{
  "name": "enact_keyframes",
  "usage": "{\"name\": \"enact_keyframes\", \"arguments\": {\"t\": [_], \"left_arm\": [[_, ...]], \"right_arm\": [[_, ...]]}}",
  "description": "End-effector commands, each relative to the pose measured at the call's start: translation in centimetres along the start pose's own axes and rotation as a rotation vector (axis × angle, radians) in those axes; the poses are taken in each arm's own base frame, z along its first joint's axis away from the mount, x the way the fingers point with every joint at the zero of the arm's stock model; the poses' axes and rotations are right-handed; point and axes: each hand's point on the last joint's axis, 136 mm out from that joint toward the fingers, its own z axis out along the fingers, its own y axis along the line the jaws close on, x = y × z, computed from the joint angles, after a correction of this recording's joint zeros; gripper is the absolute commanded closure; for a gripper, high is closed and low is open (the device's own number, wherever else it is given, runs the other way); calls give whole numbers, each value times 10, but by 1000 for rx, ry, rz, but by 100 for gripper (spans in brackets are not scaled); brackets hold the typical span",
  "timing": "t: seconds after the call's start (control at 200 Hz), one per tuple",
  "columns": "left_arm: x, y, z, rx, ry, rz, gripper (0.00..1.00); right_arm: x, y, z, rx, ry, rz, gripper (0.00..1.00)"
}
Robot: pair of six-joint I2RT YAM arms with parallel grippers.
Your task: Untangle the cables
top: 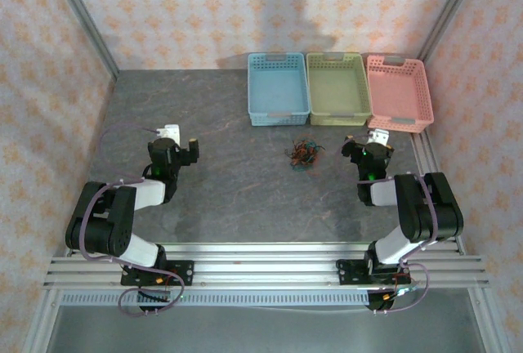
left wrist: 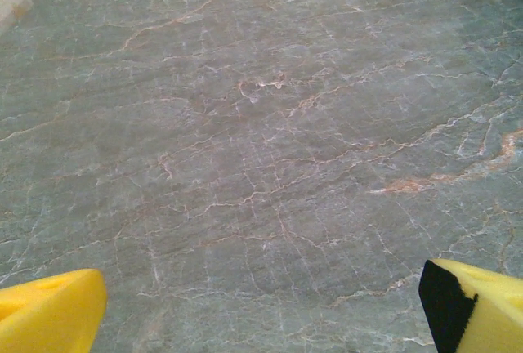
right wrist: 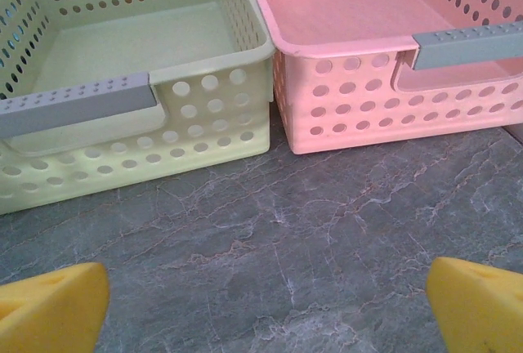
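Note:
The cables [top: 301,155] lie as one small knot of black, orange-red and green wire on the grey table, just in front of the blue basket's right end, where it meets the green one. My left gripper [top: 174,137] rests far to the left of the knot, open, yellow fingertips [left wrist: 49,312] wide apart over bare table. My right gripper [top: 374,140] sits a short way right of the knot, open too, its yellow fingertips [right wrist: 53,308] spread with nothing between them, facing the green and pink baskets.
Three baskets stand in a row at the back: blue [top: 278,88], green [top: 337,87], pink [top: 398,91]. In the right wrist view the green basket [right wrist: 204,124] and pink basket [right wrist: 359,116] stand close ahead. Patterned walls enclose the table.

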Motion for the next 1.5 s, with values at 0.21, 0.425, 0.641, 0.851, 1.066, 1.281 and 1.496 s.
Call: {"name": "enact_keyframes", "arguments": {"t": [0.21, 0.425, 0.641, 0.851, 1.066, 1.281, 1.496], "left_arm": [[-7, 3, -1, -22, -33, 10, 0], [-7, 4, 2, -16, -23, -1, 0], [-7, 7, 3, -9, -18, -21, 0], [-7, 8, 3, -8, -17, -23, 0], [-41, 54, -29, -297, 58, -174, 0], [-64, 55, -66, -206, -54, -375, 0], [-81, 36, -97, -46, -52, -605, 0]], "right_arm": [[-8, 2, -2, -16, -31, -4, 1], [-7, 4, -1, -23, -25, -8, 1], [-8, -3, 0, 17, -23, 8, 1], [-8, -4, 1, 24, -19, 10, 1], [-33, -26, -26, 150, -120, 56, 1], [-79, -35, -75, 202, -291, 235, 1], [-111, 12, -103, -93, -209, 319, 1]]}}
